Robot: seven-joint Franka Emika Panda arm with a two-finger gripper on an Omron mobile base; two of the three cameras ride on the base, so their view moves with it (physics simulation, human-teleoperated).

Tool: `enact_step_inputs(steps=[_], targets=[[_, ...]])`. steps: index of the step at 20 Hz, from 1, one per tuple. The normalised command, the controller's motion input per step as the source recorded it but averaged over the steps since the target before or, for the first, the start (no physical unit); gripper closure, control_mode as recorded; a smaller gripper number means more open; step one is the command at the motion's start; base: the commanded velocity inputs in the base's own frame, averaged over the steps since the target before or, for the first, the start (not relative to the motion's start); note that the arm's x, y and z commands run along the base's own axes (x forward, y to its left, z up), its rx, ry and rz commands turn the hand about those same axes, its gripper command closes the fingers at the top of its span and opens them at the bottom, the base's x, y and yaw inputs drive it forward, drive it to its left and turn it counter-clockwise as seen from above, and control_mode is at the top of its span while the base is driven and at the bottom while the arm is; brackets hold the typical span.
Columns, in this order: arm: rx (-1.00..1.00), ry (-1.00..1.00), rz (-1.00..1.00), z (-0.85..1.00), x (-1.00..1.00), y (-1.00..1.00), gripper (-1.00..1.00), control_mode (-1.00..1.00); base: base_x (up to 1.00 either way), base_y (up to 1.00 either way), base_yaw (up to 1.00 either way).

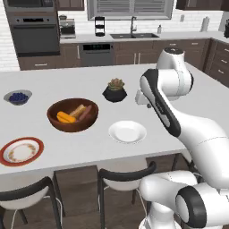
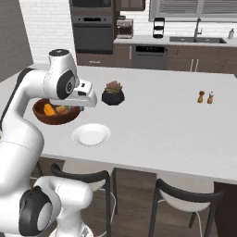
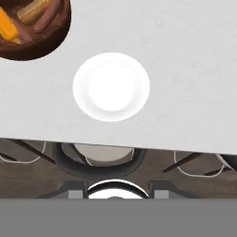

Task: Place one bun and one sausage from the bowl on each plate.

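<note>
White stone-look island counter (image 1: 67,85): round wooden bowl (image 1: 72,115), glossy plain plate (image 1: 127,132), red-rimmed plate (image 1: 21,151), faceted black plant pot (image 1: 115,91); claw state cannot be told.

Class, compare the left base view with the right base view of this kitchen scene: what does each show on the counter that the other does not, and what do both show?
Left base view alone: the red-rimmed plate near the counter's front edge and the small grey bowl of blueberries farther back.

Right base view alone: two small shakers standing on the counter's far right.

Both: the wooden bowl with food in it, the bare plain white plate beside it, the black plant pot behind them, and the robot's white arm.
</note>
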Motion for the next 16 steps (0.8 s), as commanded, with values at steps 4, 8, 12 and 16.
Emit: enact_step_inputs(steps=[4,8,12,16], targets=[[0.0,0.0,0.0,0.0,0.0,0.0,-1.0,1.0,-0.16,0.23,0.0],[0.0,0.0,0.0,0.0,0.0,0.0,-1.0,1.0,-0.33,0.97,0.0],[0.0,0.0,0.0,0.0,0.0,0.0,-1.0,1.0,-0.11,0.98,0.0],[0.0,0.0,0.0,0.0,0.0,0.0,-1.0,1.0,0.02,0.57,0.0]])
